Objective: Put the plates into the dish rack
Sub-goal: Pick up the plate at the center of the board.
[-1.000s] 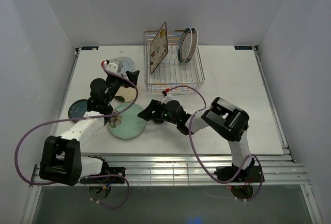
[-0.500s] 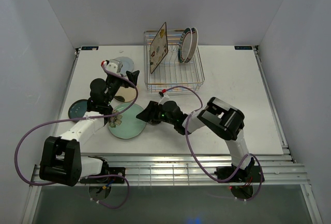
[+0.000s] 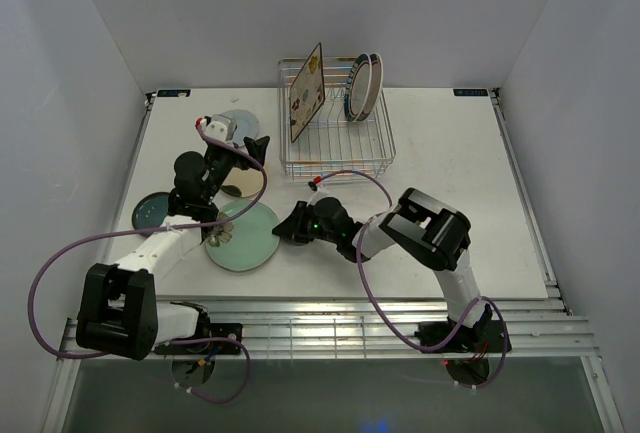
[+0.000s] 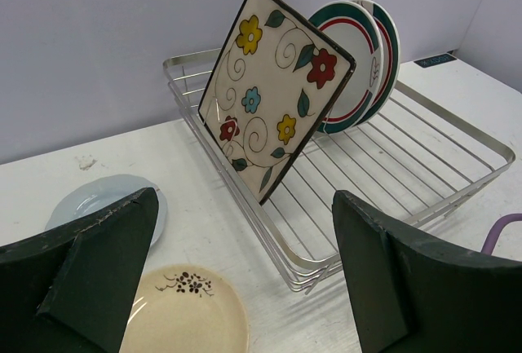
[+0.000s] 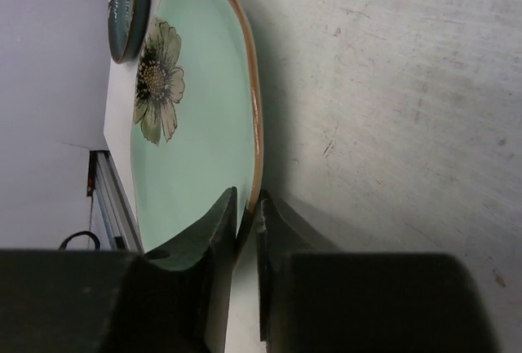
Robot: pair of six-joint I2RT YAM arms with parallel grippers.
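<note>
The large pale green plate (image 3: 243, 236) (image 5: 196, 116) lies flat on the table. My right gripper (image 3: 284, 225) (image 5: 247, 200) is shut on its orange-edged near rim, one finger above and one below. The dish rack (image 3: 338, 165) (image 4: 465, 125) holds the square floral plate (image 3: 307, 93) (image 4: 273, 92) and two white teal-red rimmed plates (image 3: 363, 86) (image 4: 359, 59), all on edge. My left gripper (image 3: 246, 155) (image 4: 245, 202) hangs open above the cream plate (image 3: 240, 183) (image 4: 183, 316), left of the rack, holding nothing.
A small blue-grey plate (image 3: 240, 121) (image 4: 98, 198) lies behind the cream one. A dark teal plate (image 3: 150, 211) (image 5: 130, 2) sits at the table's left edge, beside the green plate. White walls enclose the table on three sides.
My right gripper lowered a little onto the green plate's rim and closed on it. The left arm and the other plates stayed put.
</note>
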